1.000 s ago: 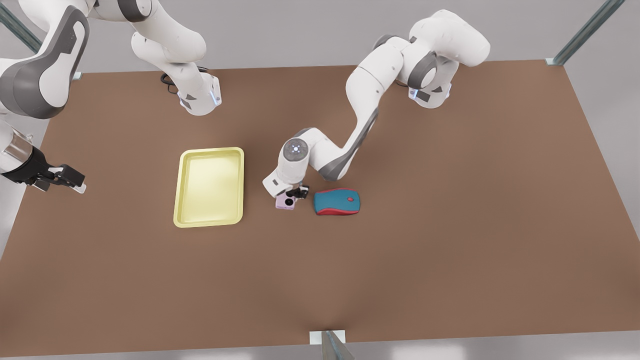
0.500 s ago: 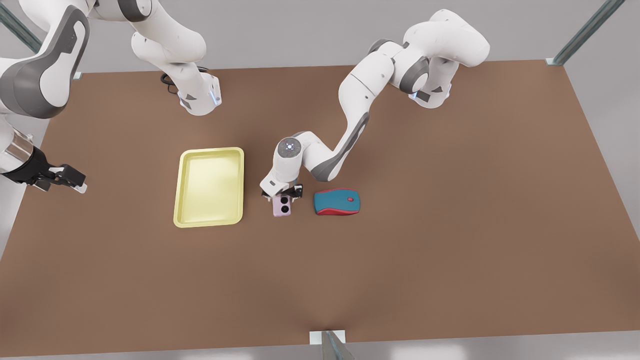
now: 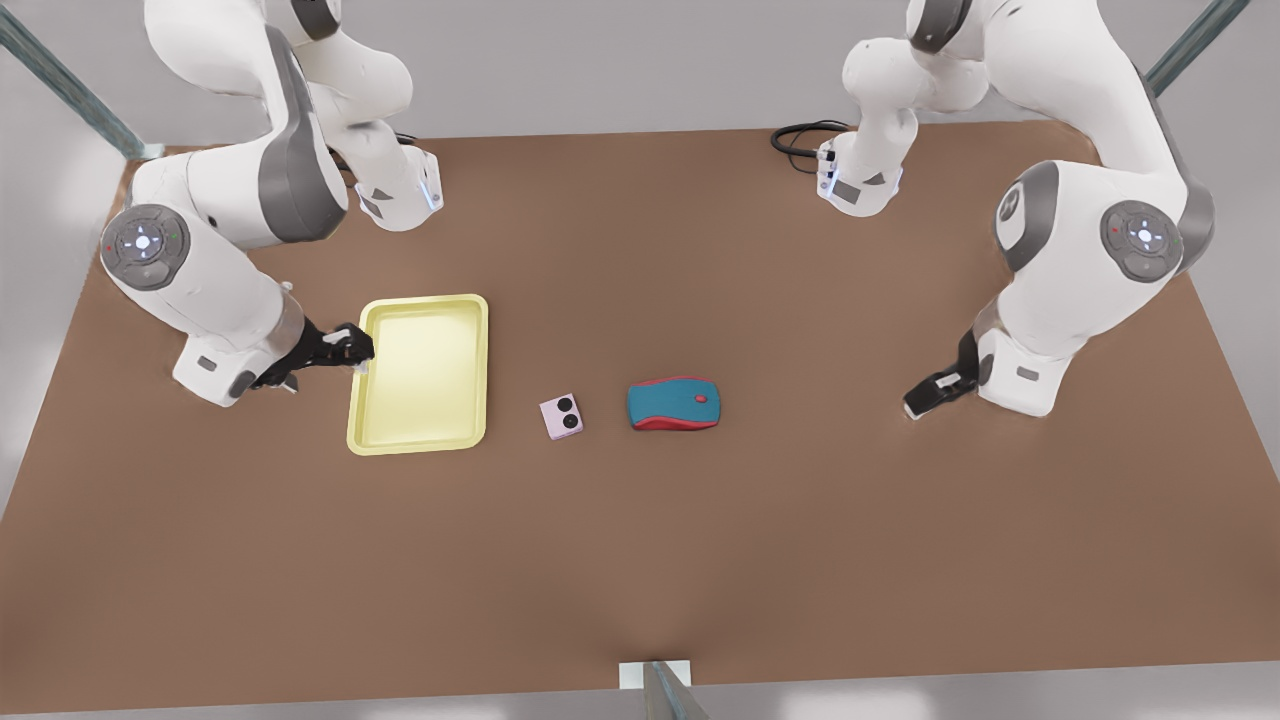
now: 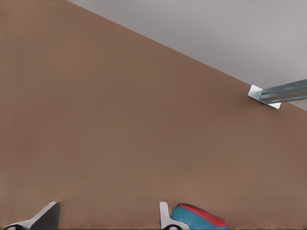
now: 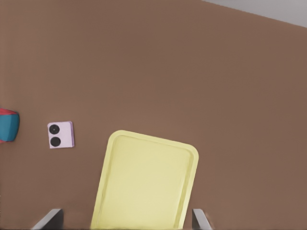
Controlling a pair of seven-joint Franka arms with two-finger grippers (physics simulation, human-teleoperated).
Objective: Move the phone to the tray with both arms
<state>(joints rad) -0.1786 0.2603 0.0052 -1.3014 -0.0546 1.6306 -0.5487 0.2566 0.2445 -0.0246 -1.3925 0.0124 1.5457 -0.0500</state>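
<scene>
The pale pink-lilac phone lies flat on the brown table, lenses up, between the tray and the mouse, with nothing touching it. The pale yellow tray sits empty towards the front view's left. My right gripper is open, its fingers high above the table, in line with the tray's rim on the front view's left side. My left gripper hangs high over the table at the front view's right, open and empty, well away from the phone.
A teal-and-red computer mouse rests just to the front view's right of the phone. Both arm bases stand at the table's far edge, with a black cable by one. Metal frame posts mark the table's corners.
The left gripper let go of the phone and swung far to the front view's right. The phone stays on the table, slightly turned. The right gripper moved in towards the tray, still high above the table.
</scene>
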